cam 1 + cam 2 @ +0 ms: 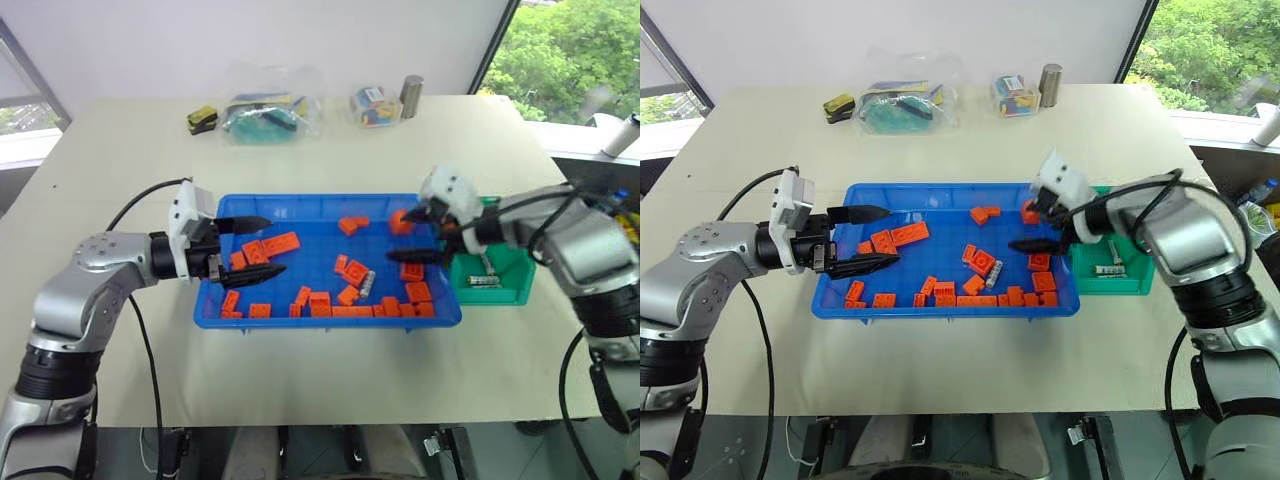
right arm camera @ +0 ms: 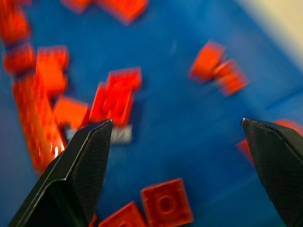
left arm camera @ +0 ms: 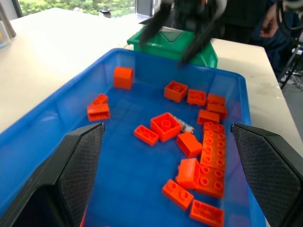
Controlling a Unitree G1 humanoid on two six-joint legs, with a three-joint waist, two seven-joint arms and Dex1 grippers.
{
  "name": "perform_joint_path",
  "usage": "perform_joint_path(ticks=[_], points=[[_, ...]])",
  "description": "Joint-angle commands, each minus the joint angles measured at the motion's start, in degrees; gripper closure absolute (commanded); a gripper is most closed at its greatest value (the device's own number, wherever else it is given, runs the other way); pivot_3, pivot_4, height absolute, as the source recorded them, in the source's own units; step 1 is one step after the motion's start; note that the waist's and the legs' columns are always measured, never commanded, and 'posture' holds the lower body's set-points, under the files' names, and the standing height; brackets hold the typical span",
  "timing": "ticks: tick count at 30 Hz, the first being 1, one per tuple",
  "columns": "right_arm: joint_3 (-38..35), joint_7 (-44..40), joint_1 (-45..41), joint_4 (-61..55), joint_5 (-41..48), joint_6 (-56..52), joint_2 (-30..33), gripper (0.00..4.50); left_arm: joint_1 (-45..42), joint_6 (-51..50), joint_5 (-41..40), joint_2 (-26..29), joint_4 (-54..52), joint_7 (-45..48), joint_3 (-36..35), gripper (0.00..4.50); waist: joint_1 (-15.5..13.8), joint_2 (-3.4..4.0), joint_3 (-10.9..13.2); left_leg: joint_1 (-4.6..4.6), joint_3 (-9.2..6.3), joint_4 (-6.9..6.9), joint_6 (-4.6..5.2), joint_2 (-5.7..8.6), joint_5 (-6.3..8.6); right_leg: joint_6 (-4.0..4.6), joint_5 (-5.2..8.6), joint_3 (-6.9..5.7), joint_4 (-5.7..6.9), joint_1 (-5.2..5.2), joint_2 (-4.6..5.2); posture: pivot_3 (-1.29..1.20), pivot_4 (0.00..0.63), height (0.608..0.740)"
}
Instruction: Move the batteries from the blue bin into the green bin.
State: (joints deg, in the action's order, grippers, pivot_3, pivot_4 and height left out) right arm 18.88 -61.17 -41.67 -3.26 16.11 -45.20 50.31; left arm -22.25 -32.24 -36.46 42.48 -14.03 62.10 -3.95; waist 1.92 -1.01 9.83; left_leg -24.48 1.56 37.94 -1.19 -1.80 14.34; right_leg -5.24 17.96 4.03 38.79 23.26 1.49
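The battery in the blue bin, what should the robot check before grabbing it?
1. A battery lies in the blue bin: ok.
2. Right end effector open and empty: ok.
3. Right end effector over the blue bin, near the battery: ok.
4. Battery free of the orange bricks: not ok, bricks crowd it.
5. Left end effector open, away at the far end of the bin: ok.
6. Room in the green bin, which holds two batteries: ok.
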Motion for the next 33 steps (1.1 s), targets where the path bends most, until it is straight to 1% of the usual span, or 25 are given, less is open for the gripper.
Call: perform_joint_path(ticks=[1, 6, 14, 18, 22, 24, 25, 26, 28, 33], points=[[2.78, -2.37, 0.75, 0.4, -2.74, 2.66, -0.4, 0.05, 0.46, -0.24, -1.4, 0.93, -3.11, -0.89, -2.79, 0.0, 0.07, 0.0, 0.0, 0.0, 0.0, 0.01, 0.0, 0.0, 0.0, 0.0, 0.0, 0.0, 0.0, -0.01, 0.0, 0.0, 0.15, 0.74], [3.89, -2.29, 1.16, 0.4, -3.28, 0.39, -3.43, 0.05, 1.86, -0.56, -1.78, 1.32, -4.44, -1.83, -3.68, 0.0, 0.37, 0.0, 0.0, 0.08, -0.04, 0.04, 0.0, -0.03, 0.0, -0.01, -0.01, -0.02, 0.12, -0.04, -0.02, 0.0, 0.15, 0.74], [4.7, -1.3, 2.07, -3.57, -3.41, -3.67, -6.8, 0.05, 2.02, -0.76, -2.18, 1.71, -4.6, -2.37, -3.83, 0.0, 0.39, 0.0, 0.0, 0.07, -0.06, 0.05, 0.0, -0.02, 0.0, -0.01, -0.01, -0.04, 0.15, -0.03, -0.02, 0.0, 0.15, 0.74], [5.32, 0.46, 1.88, -2.65, -4.31, -4.71, -9.21, 0.05, 1.09, -0.78, -2.25, 1.68, -3.96, -2.21, -3.45, 0.0, 0.47, 0.0, 0.0, 0.07, -0.07, 0.05, 0.0, -0.03, 0.0, -0.01, -0.01, -0.05, 0.16, -0.02, -0.03, 0.0, 0.15, 0.74], [6.1, 2.19, 2.2, -0.34, -6.53, -3.32, -10.55, 0.05, 0.46, -1.03, -2.49, 1.54, -3.98, -2.03, -2.91, 0.0, 0.48, -0.01, 0.0, 0.08, -0.06, 0.05, 0.0, -0.03, 0.0, -0.01, -0.01, -0.05, 0.17, -0.02, -0.05, 0.0, 0.15, 0.74], [6.11, 2.6, 2.41, 0.52, -7.09, -2.84, -11.21, 0.54, 0.1, -0.95, -2.33, 1.49, -3.65, -1.8, -2.61, 0.0, 0.48, -0.01, -0.01, 0.08, -0.06, 0.05, 0.0, -0.02, 0.0, -0.01, -0.01, -0.05, 0.17, -0.02, -0.05, 0.0, 0.15, 0.74], [5.99, 2.79, 2.58, 0.67, -7.3, -2.66, -11.35, 0.97, -0.15, -0.94, -2.24, 1.42, -3.47, -1.76, -2.46, 0.0, 0.48, -0.01, -0.01, 0.08, -0.06, 0.06, 0.0, -0.02, 0.0, -0.01, -0.01, -0.05, 0.17, -0.03, -0.06, 0.0, 0.15, 0.74], [5.88, 2.91, 2.72, 0.73, -7.48, -2.49, -11.42, 1.29, -0.38, -0.92, -2.19, 1.38, -3.28, -1.71, -2.34, 0.0, 0.47, -0.01, -0.01, 0.09, -0.05, 0.06, 0.0, -0.02, 0.0, -0.01, -0.01, -0.05, 0.17, -0.03, -0.06, 0.0, 0.15, 0.74], [5.33, 2.97, 3.11, -0.24, -7.3, -2.9, -11.21, 2.21, -0.9, -0.95, -2.16, 1.35, -2.88, -1.59, -2.18, 0.0, 0.45, -0.01, -0.01, 0.09, -0.06, 0.06, 0.0, -0.02, 0.0, -0.01, -0.01, -0.05, 0.18, -0.03, -0.06, 0.0, 0.15, 0.74], [2.3, 2.58, 3.2, -5.06, -5.09, -5.67, -9.87, 2.24, -2.15, -0.42, -1.65, 1.13, -1.39, -0.91, -1.51, 0.0, 0.46, -0.01, -0.01, 0.08, -0.06, 0.06, 0.0, -0.01, 0.0, -0.01, -0.01, -0.05, 0.18, -0.03, -0.07, 0.0, 0.15, 0.74]])
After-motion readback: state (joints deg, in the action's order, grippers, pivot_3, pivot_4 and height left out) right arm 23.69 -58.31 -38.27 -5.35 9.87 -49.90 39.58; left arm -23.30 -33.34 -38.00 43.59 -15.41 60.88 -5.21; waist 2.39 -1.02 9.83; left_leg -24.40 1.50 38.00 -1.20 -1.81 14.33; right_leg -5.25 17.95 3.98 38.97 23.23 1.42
